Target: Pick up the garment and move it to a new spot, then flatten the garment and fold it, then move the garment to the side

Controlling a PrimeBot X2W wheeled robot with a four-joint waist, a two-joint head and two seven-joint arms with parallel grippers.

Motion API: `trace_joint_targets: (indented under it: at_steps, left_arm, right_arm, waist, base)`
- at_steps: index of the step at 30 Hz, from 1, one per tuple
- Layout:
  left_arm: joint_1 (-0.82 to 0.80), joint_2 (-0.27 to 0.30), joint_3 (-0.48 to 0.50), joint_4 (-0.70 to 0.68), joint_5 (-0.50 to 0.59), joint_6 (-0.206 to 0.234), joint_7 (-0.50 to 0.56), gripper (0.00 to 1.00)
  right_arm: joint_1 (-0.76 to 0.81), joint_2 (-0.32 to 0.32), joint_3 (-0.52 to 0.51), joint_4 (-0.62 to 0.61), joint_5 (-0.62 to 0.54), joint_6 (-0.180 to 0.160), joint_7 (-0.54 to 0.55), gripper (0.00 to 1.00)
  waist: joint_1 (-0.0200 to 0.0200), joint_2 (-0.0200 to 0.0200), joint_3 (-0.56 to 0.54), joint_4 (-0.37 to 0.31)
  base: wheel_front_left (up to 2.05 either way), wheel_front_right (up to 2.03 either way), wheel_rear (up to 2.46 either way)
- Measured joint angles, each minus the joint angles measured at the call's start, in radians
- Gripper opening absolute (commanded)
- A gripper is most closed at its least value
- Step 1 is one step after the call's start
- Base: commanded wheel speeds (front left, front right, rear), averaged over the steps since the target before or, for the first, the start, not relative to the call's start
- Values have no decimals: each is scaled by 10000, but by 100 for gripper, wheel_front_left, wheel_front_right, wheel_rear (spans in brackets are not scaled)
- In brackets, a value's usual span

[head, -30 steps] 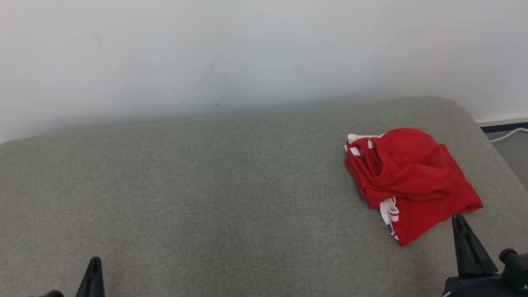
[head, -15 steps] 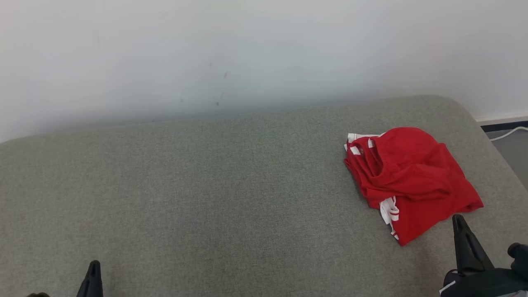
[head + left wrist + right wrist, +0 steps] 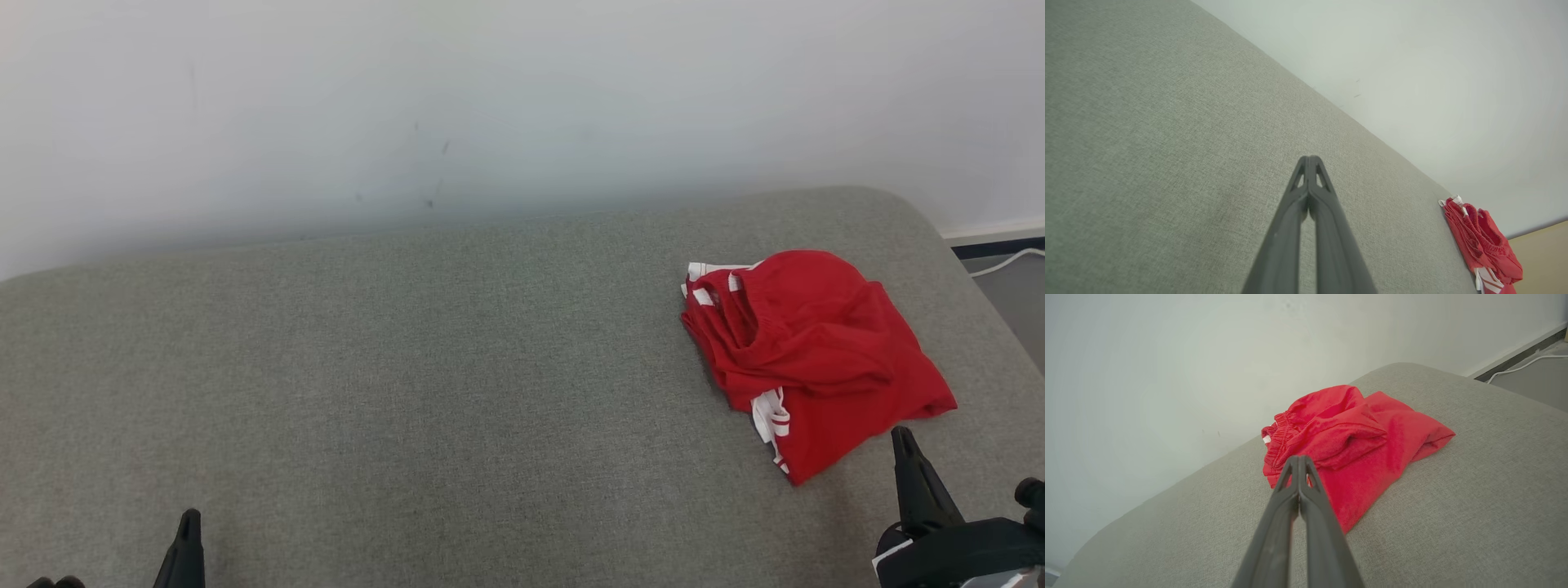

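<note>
Red garment point(image 3: 816, 359): loosely folded shorts with white trim, lying on grey cushion point(image 3: 408, 392) just ahead of right claw point(image 3: 900, 434), not touching it. Long axis slants from near hem, beside claw tip, to elastic waistband at far left end, toward wall point(image 3: 490, 98). Right claw: fingers pressed together, holding nothing. Left claw point(image 3: 189, 518): likewise closed, empty, well apart from garment, which lies far to its right.

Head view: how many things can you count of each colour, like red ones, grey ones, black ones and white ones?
Red: 1, the garment
Grey: 1, the cushion
Black: 2, the left gripper and the right gripper
White: 1, the cable
Total: 5
</note>
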Motion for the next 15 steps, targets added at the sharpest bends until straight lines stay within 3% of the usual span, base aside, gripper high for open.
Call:
trace_joint_targets:
  at_steps: [15]
  left_arm:
    - [-399,-203,251,516,-1998,-364,230,0]
  right_arm:
    - [-391,435,-353,460,1918,362,529,0]
  waist:
    - [0,2,35,-8]
  base:
    - [0,0,0]
